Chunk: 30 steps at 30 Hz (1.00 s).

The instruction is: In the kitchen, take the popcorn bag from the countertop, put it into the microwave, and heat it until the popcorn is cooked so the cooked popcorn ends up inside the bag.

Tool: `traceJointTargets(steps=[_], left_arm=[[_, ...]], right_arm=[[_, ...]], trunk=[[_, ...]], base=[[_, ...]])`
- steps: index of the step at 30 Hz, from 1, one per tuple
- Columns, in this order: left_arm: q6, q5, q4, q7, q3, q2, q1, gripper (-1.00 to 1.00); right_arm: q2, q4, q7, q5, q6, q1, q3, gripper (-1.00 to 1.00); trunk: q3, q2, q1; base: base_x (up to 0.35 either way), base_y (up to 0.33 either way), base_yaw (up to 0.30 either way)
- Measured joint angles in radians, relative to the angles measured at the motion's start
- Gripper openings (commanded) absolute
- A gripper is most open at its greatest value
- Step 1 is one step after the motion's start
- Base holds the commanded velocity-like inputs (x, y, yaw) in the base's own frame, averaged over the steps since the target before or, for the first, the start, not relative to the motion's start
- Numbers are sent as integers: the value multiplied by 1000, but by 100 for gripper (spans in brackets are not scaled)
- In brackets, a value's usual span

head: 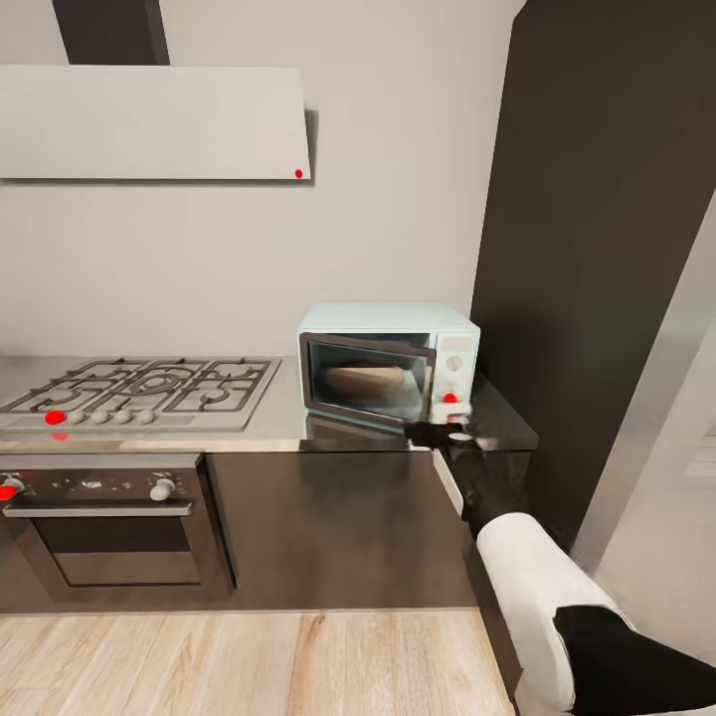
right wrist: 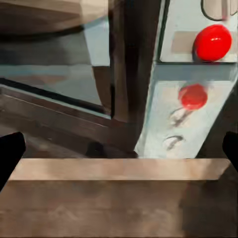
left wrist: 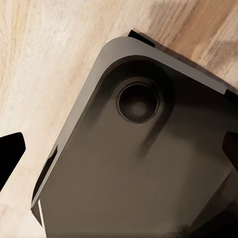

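The pale mint-blue microwave point(head: 388, 363) stands on the grey countertop point(head: 259, 430) against the wall, beside the tall dark cabinet. Behind its dark glass door a tan rounded shape shows, the popcorn bag point(head: 366, 381). I cannot tell if the door is fully latched. My right gripper point(head: 443, 435) hovers just in front of the white panel's lower end, below the red round light point(head: 449, 399). In the right wrist view the gripper point(right wrist: 119, 151) is open, its fingertips point(right wrist: 10, 151) wide apart, facing the door's edge and the red light point(right wrist: 212, 42). My left gripper point(left wrist: 119, 148) is open and holds nothing.
A steel gas hob point(head: 149, 390) lies left of the microwave, with the dark oven point(head: 109, 517) under it and a flat white hood point(head: 149, 121) above. The tall dark cabinet point(head: 597, 249) rises at the right. My dark base point(left wrist: 139, 163) sits over the wooden floor point(head: 249, 661).
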Motion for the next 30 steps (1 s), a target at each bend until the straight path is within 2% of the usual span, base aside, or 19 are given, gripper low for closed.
traceJointTargets(steps=[2,4,7,10,11,12,14,16,18,23,30], left_arm=[[0,0,0,0,0,0,0,100],[0,0,0,0,0,0,0,100],[0,1,0,0,2,0,0,100],[0,2,0,0,3,0,0,100],[0,2,0,0,3,0,0,100],[0,2,0,0,3,0,0,100],[0,2,0,0,3,0,0,100],[0,2,0,0,3,0,0,100],[0,2,0,0,3,0,0,100],[1,4,0,0,4,0,0,100],[1,-3,0,-1,-1,0,0,100]], right_arm=[[-23,0,2,1,3,57,0,100],[-55,0,3,0,7,87,0,100],[-157,-3,18,-2,81,105,-2,100],[-226,-27,48,-4,119,107,-16,100],[-247,-60,60,-4,128,107,-37,100],[-256,-93,65,-5,133,107,-53,100],[-263,-210,72,-5,159,108,-79,100],[-261,-360,75,-6,261,108,-89,100],[-259,-457,96,-7,336,108,-91,100],[-258,-521,137,-7,374,108,-90,100],[-256,-527,201,-7,372,108,-88,100]], trunk=[[0,0,0],[0,0,0],[0,0,0],[0,0,0],[0,0,0],[0,0,0],[0,0,0],[0,0,0],[0,0,0],[0,0,0],[0,0,-1]], base=[[0,0,0],[0,0,0],[0,0,0],[0,0,0],[0,0,0],[0,0,0],[0,0,0],[0,0,0],[0,0,0],[80,0,0],[304,0,0]])
